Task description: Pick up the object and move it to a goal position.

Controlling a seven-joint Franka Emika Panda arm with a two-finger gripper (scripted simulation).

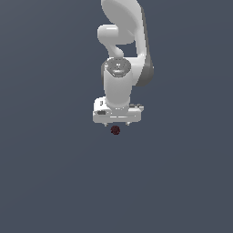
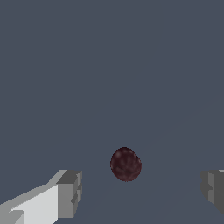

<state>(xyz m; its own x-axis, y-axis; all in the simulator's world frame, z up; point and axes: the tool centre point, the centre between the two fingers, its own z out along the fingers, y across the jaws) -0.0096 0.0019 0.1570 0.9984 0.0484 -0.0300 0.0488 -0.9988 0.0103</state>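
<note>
The object [image 1: 115,130] is a tiny dark maroon, bumpy ball on the flat grey surface, just below the white gripper [image 1: 117,123] in the exterior view. In the wrist view the ball [image 2: 126,164] lies between the two grey fingertips [image 2: 70,192], nearer the one on the white finger, and touches neither. The gripper [image 2: 141,190] is open wide and empty. In the exterior view the fingers are mostly hidden under the white hand.
The white Panda arm [image 1: 120,54] rises behind the gripper toward the top of the exterior view. A plain dark grey surface [image 1: 54,173] fills all the space around.
</note>
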